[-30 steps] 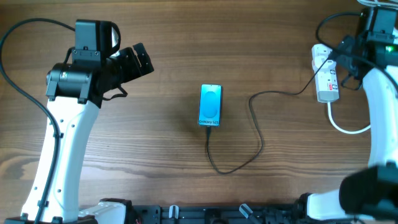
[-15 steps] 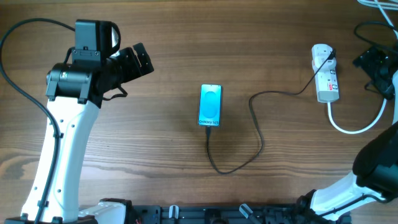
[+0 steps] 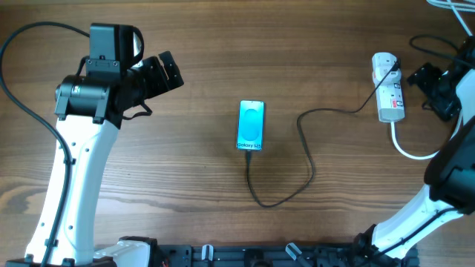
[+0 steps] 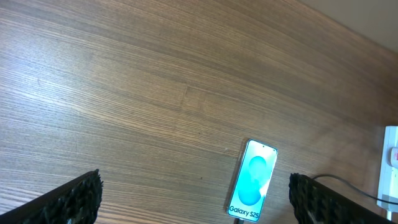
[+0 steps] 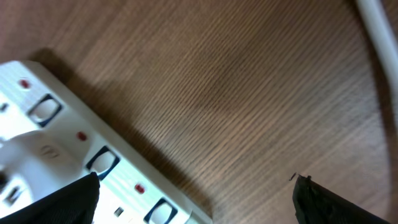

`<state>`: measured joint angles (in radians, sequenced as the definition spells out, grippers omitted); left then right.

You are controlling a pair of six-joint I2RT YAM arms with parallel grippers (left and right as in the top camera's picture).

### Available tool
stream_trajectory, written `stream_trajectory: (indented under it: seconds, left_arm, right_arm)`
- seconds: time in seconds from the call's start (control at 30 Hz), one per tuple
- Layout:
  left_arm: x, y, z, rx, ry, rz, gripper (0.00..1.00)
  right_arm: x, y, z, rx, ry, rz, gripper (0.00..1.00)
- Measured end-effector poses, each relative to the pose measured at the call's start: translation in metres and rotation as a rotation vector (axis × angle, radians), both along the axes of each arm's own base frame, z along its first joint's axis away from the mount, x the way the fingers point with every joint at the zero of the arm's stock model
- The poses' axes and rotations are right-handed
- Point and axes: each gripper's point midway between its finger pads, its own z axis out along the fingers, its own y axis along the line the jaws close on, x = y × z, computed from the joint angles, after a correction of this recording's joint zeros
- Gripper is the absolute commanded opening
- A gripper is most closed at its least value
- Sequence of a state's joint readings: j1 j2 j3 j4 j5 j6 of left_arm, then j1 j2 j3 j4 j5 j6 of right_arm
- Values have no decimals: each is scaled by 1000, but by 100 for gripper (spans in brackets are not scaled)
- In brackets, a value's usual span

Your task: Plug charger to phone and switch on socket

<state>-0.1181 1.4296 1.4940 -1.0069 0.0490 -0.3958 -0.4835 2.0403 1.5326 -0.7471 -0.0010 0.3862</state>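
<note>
- Table (image 3: pixel 185 193): brown wood top, grain running along its length, filling every view; matt, with a soft sheen in the left wrist view (image 4: pixel 124 87) and blurred at close range in the right wrist view (image 5: pixel 249 93).
- Grain whorl (image 3: pixel 22 200): darker, wavy patch of figure in the wood towards the near left corner.
- Thick white cable (image 3: pixel 407 153): lies flat on the wood at the right side, bending in a wide U; a short blurred stretch crosses the upper right corner of the right wrist view (image 5: pixel 375 22).
- Dark rail (image 3: pixel 245 256): black strip of fittings along the near edge, detail too small to tell.
</note>
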Motion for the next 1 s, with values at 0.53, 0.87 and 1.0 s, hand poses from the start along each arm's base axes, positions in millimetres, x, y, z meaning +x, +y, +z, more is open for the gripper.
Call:
stream_trajectory:
  seconds: [0.53, 0.87, 1.0]
  left_arm:
    - [0, 0, 0, 0, 0, 0, 100]
    - [0, 0, 0, 0, 0, 0, 100]
    - [0, 0, 0, 0, 0, 0, 100]
  right_arm:
    - [13, -4, -8, -5, -40, 13, 100]
    - [16, 4, -24, 21, -76, 27, 100]
    - [18, 8, -26, 30, -78, 33, 100]
